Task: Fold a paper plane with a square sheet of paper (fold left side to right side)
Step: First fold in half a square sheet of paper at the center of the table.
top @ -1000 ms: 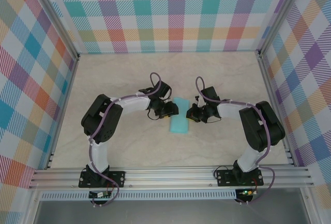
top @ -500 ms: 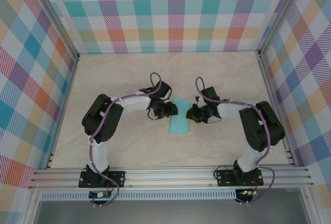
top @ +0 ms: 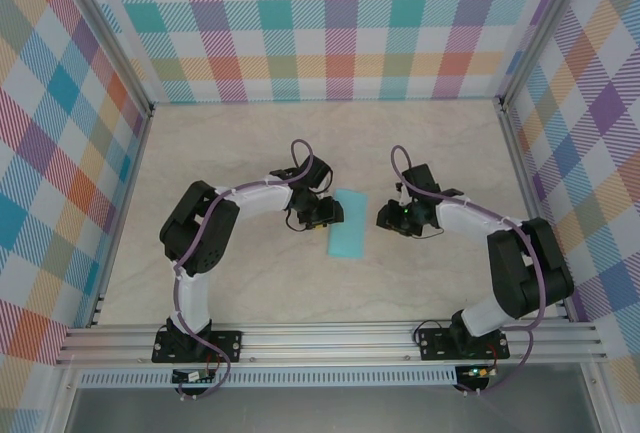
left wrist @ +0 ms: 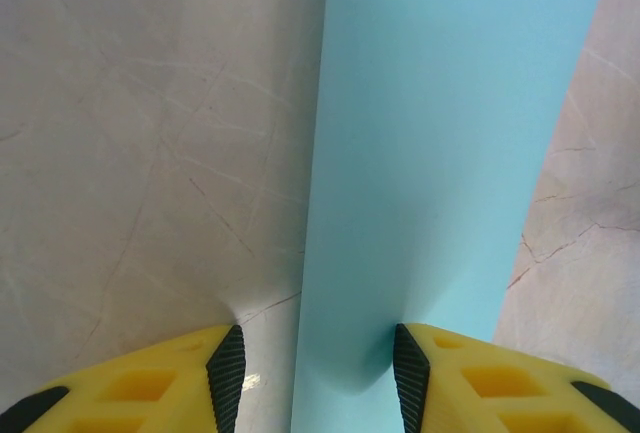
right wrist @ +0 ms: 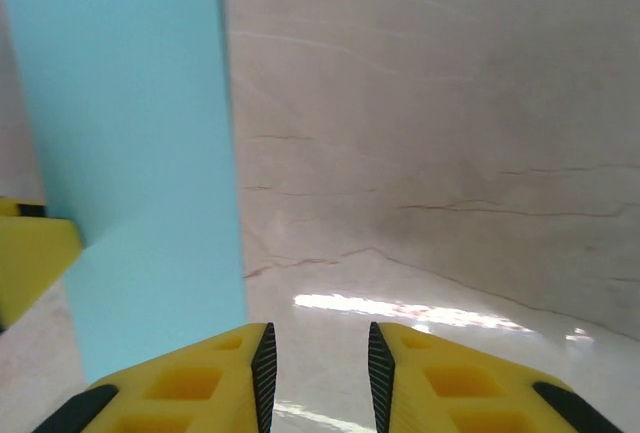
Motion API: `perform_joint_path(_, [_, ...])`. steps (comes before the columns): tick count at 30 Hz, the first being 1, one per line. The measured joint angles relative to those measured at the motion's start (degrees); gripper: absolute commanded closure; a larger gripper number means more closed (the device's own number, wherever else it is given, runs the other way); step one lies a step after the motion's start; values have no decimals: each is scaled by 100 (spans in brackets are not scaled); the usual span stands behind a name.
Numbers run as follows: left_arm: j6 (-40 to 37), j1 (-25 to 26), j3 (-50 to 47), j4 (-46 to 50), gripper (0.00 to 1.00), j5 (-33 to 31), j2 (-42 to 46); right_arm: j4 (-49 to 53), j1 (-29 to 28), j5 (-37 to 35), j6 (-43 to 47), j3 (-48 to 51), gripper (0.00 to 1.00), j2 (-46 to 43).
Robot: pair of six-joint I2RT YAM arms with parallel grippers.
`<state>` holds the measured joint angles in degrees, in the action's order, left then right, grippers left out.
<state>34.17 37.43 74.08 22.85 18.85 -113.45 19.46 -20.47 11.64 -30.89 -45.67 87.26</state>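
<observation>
The paper plane (top: 347, 224), here a slim turquoise strip, lies flat on the bench (top: 250, 283) between the two arms. Its long axis runs away from their bases, slightly tilted. The left jaws stand part-open astride its left edge, gripping nothing, with one yellow finger (left wrist: 470, 378) seemingly resting on the sheet. The right jaws, narrowly parted over bare bench, sit just beside the right edge, so the left arm is nearer.
</observation>
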Motion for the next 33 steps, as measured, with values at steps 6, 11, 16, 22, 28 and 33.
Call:
perform_joint_path(6, [-42, 2, 2, 15, 55, -11, -2, 166, 2, -125, 35, 101, 80, 114])
perform_joint_path(11, [-59, 4, 2, 22, 55, -20, -2, 186, 2, -151, 35, 101, 81, 295])
perform_joint_path(16, [-59, 4, 2, 39, 55, -48, -2, 188, 2, -157, 35, 101, 81, 315])
perform_joint_path(22, [-59, 7, 11, 46, 55, -50, -9, 186, 2, -157, 35, 101, 81, 315])
perform_joint_path(28, [-55, 7, 85, 120, 55, -52, -52, 186, 2, -153, 35, 101, 80, 315])
perform_joint_path(33, [-55, 7, 120, 168, 55, -52, -72, 186, 2, -151, 35, 101, 80, 315])
